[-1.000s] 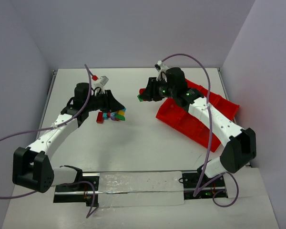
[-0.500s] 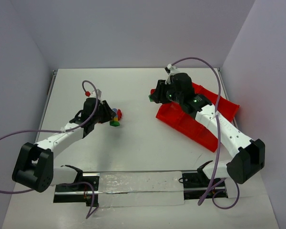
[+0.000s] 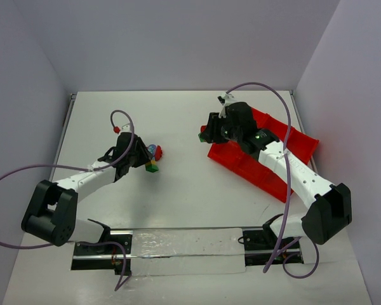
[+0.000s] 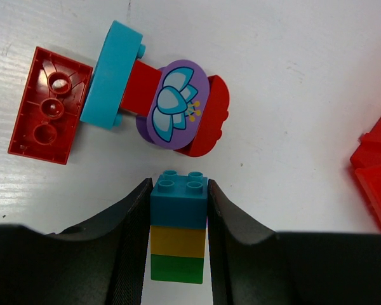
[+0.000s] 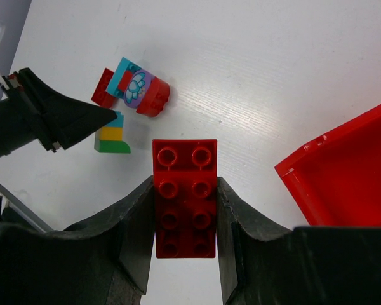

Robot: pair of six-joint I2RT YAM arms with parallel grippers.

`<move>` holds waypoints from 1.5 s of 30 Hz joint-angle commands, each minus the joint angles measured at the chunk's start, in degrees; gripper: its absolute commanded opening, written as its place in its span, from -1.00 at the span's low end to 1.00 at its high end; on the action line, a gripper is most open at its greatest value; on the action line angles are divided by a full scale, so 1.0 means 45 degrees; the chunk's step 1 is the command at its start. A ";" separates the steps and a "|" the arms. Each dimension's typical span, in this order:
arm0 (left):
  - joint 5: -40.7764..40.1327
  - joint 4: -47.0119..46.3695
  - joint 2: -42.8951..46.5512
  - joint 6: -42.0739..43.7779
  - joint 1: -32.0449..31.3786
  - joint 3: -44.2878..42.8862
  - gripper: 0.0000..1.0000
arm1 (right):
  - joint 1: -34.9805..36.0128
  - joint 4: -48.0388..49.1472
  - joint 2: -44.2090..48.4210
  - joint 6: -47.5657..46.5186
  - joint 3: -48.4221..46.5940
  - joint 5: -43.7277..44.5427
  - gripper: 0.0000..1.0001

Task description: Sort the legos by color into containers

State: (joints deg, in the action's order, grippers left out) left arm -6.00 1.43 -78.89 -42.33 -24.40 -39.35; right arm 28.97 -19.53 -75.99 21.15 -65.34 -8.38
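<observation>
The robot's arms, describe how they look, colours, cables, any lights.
Both the left arm and right arm have white links with bulky black joints. A thin purple cable loops along each. Small green lights glow on the right arm's wrist housing. The left pincer and right pincer each have two matte black, curved fingers.

Top external: high behind the arm bases, tilted down over the whole white table (image 3: pixel 178 197). Left wrist: very near the tabletop, facing forward over the teal-yellow-green stack (image 4: pixel 178 235). Right wrist: farther back, angled down past a red brick (image 5: pixel 185 197). Shared across all three: that stack, purple flower brick (image 5: pixel 138 86), red tray (image 5: pixel 343 171).
</observation>
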 commanded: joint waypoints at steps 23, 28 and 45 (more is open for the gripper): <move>-0.0344 0.2301 -0.0469 0.0136 -0.0085 -0.2033 0.49 | -0.0071 0.0539 0.0282 -0.0082 0.0035 -0.0274 -0.69; -0.0832 0.4346 0.0843 0.1044 -0.0085 -0.4362 0.64 | -0.0090 0.0423 0.0182 -0.0440 -0.0367 -0.0953 -0.68; 1.4361 -0.3327 0.3324 0.1117 0.0387 -0.2342 0.51 | -0.0225 0.6591 0.0887 0.1525 0.0844 -1.1626 -0.66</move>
State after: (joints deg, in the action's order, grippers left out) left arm 43.48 -3.59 -65.86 -35.99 -22.87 -50.79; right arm 28.34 2.22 -74.67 26.02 -61.10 -51.69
